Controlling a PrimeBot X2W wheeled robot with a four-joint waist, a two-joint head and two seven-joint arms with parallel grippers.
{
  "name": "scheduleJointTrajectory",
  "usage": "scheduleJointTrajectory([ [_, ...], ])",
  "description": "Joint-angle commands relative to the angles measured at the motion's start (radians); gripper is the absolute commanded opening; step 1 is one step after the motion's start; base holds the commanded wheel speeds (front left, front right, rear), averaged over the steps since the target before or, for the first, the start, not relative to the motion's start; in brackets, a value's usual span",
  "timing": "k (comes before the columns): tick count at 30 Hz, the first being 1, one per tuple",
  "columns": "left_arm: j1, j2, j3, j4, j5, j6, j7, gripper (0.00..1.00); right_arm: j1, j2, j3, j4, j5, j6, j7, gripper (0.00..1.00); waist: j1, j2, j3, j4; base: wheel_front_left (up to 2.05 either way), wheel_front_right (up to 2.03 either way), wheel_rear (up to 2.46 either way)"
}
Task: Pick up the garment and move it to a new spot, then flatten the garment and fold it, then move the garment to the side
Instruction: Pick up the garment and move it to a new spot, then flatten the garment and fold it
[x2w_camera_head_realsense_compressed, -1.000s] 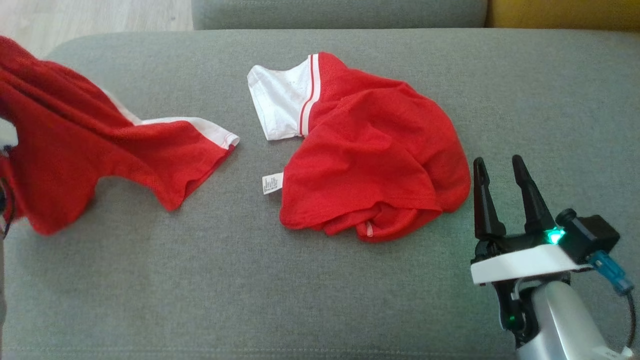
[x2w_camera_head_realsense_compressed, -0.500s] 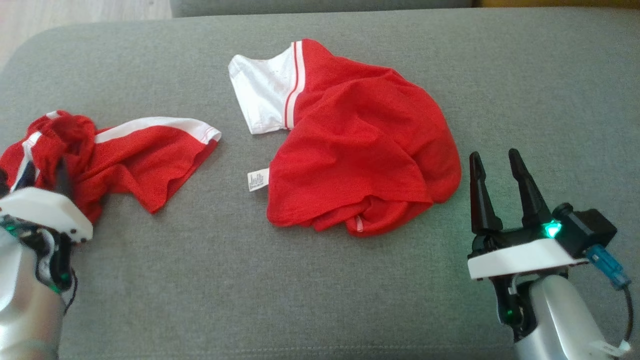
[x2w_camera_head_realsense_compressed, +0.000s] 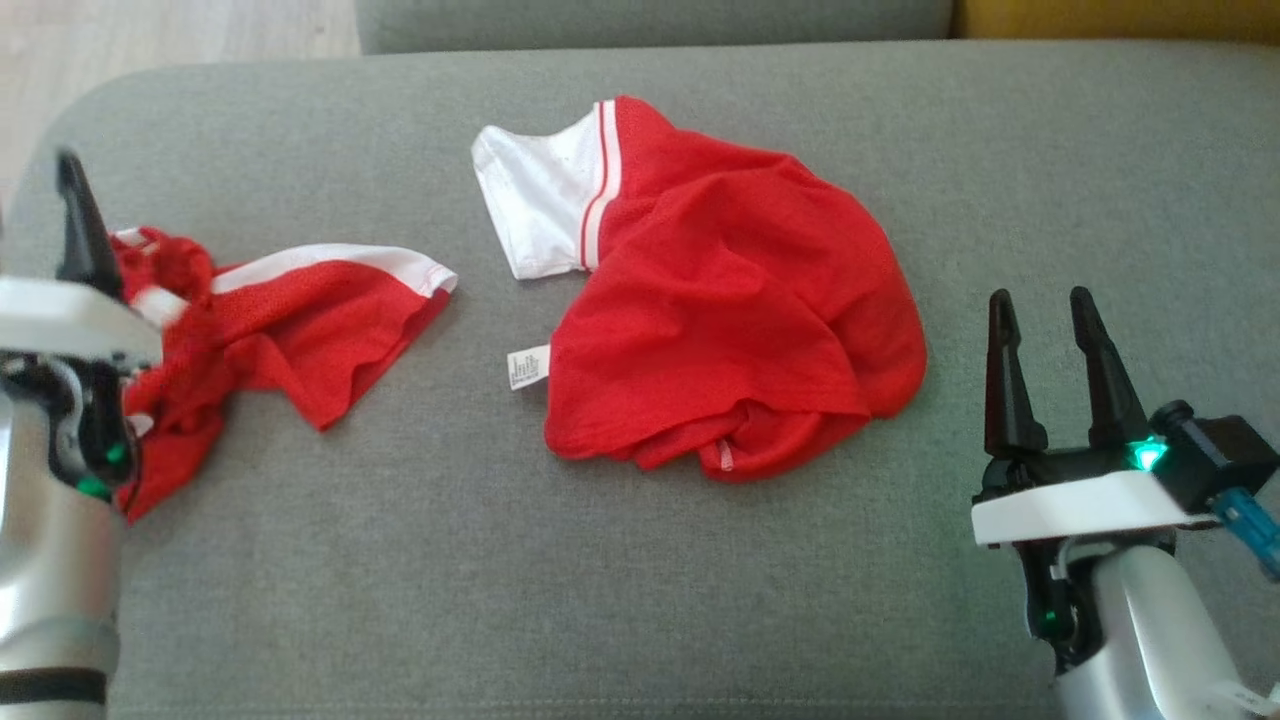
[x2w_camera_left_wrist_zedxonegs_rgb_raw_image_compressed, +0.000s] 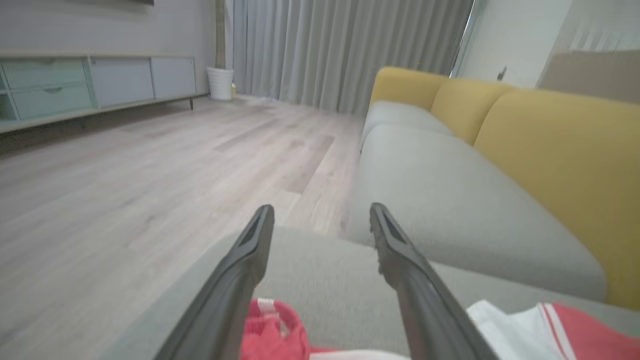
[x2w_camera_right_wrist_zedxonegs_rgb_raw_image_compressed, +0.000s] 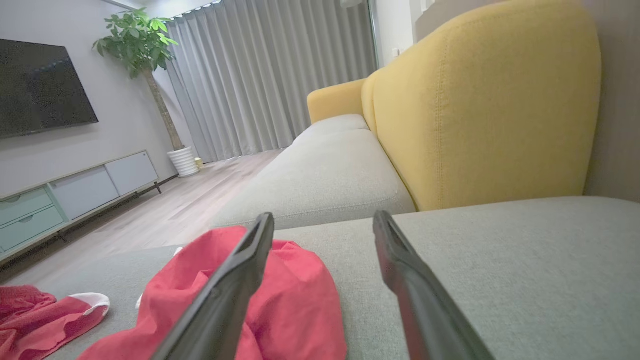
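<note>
The garment (x2w_camera_head_realsense_compressed: 300, 320), red mesh with white edge trim, lies crumpled at the left of the grey cushion (x2w_camera_head_realsense_compressed: 420, 560). My left gripper (x2w_camera_head_realsense_compressed: 62, 225) rises just over its left end, open and holding nothing. In the left wrist view its fingers (x2w_camera_left_wrist_zedxonegs_rgb_raw_image_compressed: 322, 220) stand apart above a red fold of the garment (x2w_camera_left_wrist_zedxonegs_rgb_raw_image_compressed: 272, 330). My right gripper (x2w_camera_head_realsense_compressed: 1040, 300) hovers open at the right, a little clear of the red heap in the middle, and its spread fingers (x2w_camera_right_wrist_zedxonegs_rgb_raw_image_compressed: 322, 220) are empty. The garment (x2w_camera_right_wrist_zedxonegs_rgb_raw_image_compressed: 30, 310) also lies far left in the right wrist view.
A red shirt with a white sleeve and a small white tag (x2w_camera_head_realsense_compressed: 527, 367) lies bunched in the cushion's middle. The cushion's rounded corner and the wooden floor (x2w_camera_head_realsense_compressed: 150, 30) are at the far left. A yellow sofa back (x2w_camera_right_wrist_zedxonegs_rgb_raw_image_compressed: 475, 100) stands beyond.
My left gripper went from shut on the lifted garment to open. The garment dropped onto the cushion's left side and the gripper rose off it. The head view shifted slightly.
</note>
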Motion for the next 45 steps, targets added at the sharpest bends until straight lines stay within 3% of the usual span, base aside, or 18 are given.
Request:
scheduleJointTrajectory([
  [1,-0.009,0.036,0.045,-0.062,0.011,0.008,-0.012,1.00,-0.014,-0.004,0.024,-0.042,-0.009,0.004,-0.006,1.00,0.0000,0.0000,-0.015,0.011,0.00,0.00,0.00],
  [6,0.088,-0.024,0.077,-0.249,0.028,0.016,-0.012,1.00,0.023,-0.004,0.049,-0.055,-0.024,0.004,0.006,1.00,0.0000,0.0000,-0.055,0.035,0.00,0.00,0.00],
  [12,0.245,-0.097,0.013,-0.360,0.060,0.018,-0.012,1.00,0.060,-0.004,0.067,-0.089,-0.027,0.004,0.023,1.00,0.0000,0.0000,-0.082,0.051,0.00,0.00,0.00],
  [21,0.429,-0.209,-0.004,-0.455,0.114,0.043,-0.012,1.00,0.078,-0.004,0.070,-0.109,-0.026,0.004,0.040,1.00,0.0000,0.0000,-0.101,0.047,0.00,0.00,0.00],
  [27,0.437,-0.223,0.028,-0.457,0.118,0.013,-0.012,1.00,0.078,-0.004,0.086,-0.118,-0.035,0.004,0.044,1.00,0.0000,0.0000,-0.102,0.056,0.00,0.00,0.00],
  [37,0.416,-0.247,0.033,-0.428,0.134,-0.021,-0.012,1.00,0.009,-0.004,0.276,-0.098,-0.060,0.004,0.091,1.00,0.0000,0.0000,-0.062,0.095,0.00,0.00,0.00],
  [45,0.364,-0.280,0.021,-0.393,0.105,-0.053,-0.012,1.00,-0.126,-0.004,0.481,0.084,-0.101,0.004,0.194,1.00,0.0000,0.0000,-0.007,0.142,0.00,0.00,0.00],
])
